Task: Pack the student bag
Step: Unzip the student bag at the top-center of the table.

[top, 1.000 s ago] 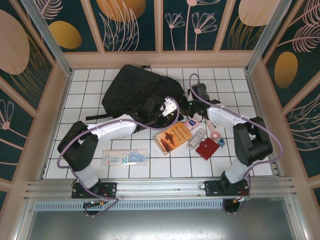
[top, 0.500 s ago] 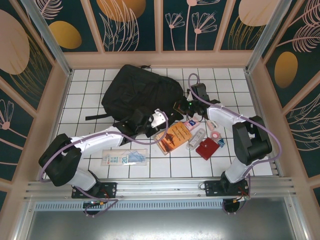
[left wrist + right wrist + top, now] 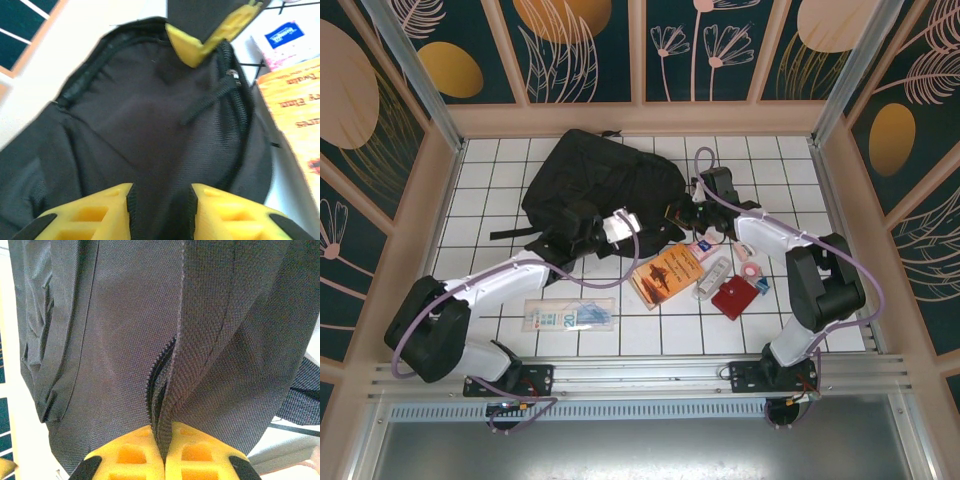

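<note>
The student bag [image 3: 595, 180], a large black backpack, lies at the back of the white tiled table. My right gripper [image 3: 678, 213] is at the bag's right edge, shut on a fold of fabric beside the zipper [image 3: 157, 367]. In the right wrist view its gripper [image 3: 164, 437] pinches that fold. My left gripper [image 3: 638, 226] is at the bag's near-right side, facing into the held-up mouth. In the left wrist view that gripper [image 3: 162, 200] is open over the dark lining of the bag [image 3: 150, 120]. A yellow finger of the right gripper [image 3: 192, 45] lifts the rim.
An orange book [image 3: 666, 272] lies just in front of the bag, with a clear tube [image 3: 712, 277], a red wallet [image 3: 732, 297], a pink tape roll [image 3: 751, 271] and a small blue packet [image 3: 700, 245] beside it. A clear ruler pouch [image 3: 568, 316] lies near the front edge.
My left gripper has moved left, from behind the book to the bag's mouth, and its jaws have opened. The left arm's elbow swung out to the left. The right gripper kept its hold.
</note>
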Controlling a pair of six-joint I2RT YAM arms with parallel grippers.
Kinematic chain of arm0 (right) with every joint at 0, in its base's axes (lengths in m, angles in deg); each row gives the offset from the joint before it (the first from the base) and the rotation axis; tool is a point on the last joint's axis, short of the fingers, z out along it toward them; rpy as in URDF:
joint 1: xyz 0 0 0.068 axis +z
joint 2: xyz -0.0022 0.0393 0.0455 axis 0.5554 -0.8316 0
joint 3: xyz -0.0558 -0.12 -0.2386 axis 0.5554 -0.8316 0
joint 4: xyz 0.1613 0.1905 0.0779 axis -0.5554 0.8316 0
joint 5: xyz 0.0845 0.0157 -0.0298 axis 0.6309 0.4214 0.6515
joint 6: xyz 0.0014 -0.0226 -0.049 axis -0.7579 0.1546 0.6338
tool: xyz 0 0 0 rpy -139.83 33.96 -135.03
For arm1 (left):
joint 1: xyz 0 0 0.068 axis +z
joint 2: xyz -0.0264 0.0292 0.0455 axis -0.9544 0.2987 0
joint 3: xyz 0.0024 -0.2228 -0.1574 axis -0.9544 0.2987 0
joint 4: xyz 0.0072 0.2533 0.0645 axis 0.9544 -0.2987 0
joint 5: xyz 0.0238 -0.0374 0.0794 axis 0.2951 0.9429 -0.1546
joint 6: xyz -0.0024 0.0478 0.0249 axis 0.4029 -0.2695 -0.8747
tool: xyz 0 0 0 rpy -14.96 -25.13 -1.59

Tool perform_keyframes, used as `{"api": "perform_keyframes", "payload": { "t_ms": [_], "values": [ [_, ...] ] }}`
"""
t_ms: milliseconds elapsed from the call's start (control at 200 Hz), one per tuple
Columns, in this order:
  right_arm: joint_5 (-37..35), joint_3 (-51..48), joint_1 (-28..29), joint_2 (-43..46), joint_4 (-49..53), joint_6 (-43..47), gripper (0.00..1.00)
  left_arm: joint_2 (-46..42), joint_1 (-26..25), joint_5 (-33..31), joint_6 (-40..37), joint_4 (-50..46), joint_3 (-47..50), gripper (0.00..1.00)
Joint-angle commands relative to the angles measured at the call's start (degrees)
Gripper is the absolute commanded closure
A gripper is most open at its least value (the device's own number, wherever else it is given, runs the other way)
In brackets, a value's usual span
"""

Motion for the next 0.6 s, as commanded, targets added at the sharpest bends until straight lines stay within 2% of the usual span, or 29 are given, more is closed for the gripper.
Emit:
{"api": "perform_keyframes", "payload": {
  "t_ms": [0, 235, 596],
  "values": [
    [2.61, -0.64, 0.84, 2.04, -2.85, 1.03, 1.00, 0.82, 0.25, 4.39, -6.10, 2.00, -2.15, 0.64],
    [3.34, 0.52, 1.37, 1.24, -2.79, 1.04, 1.00, 5.63, 0.27, 3.58, -10.84, -0.60, -6.31, 0.63],
    [4.39, 1.88, 1.28, 0.13, -2.79, 0.13, 1.00, 7.58, 0.25, 1.40, -17.76, -5.04, -7.64, 0.59]
  ]
}}
